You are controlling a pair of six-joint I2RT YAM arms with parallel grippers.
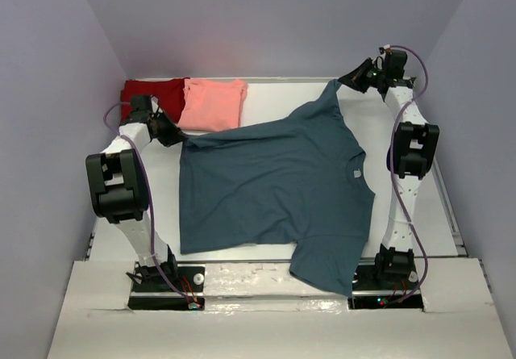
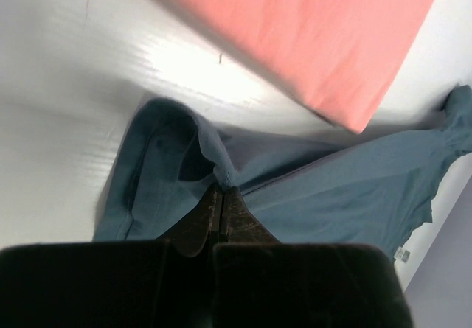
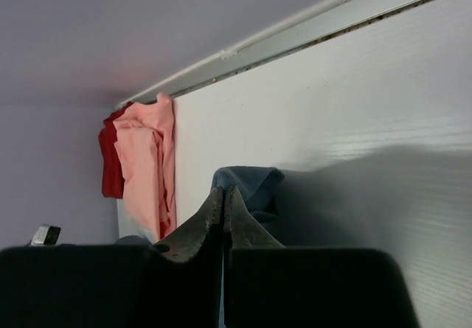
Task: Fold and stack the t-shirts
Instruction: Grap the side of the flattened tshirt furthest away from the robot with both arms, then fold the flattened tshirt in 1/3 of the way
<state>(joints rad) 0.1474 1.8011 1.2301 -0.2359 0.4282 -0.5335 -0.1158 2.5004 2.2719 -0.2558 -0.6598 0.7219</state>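
Teal shirt point(image 1: 274, 181) is spread flat in the middle of the worktop point(image 1: 278, 97), its long side running left to right. Its far left corner is pinched tight by the left gripper point(image 1: 167, 131). Its far sleeve is pinched tight by the right gripper point(image 1: 357, 79). The near edge lies toward the arm bases, so a pull that way is likely next. The pink shirt point(image 1: 214, 102) and red shirt point(image 1: 153, 93) are kept at the far left corner.

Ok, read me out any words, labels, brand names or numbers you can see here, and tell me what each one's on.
No text can be read in any view.
The neck label on the teal t-shirt: too small to read from above.
A small white tag at the edge of the left wrist view: blurred, unreadable.
The red t-shirt and the pink t-shirt: no print shows.
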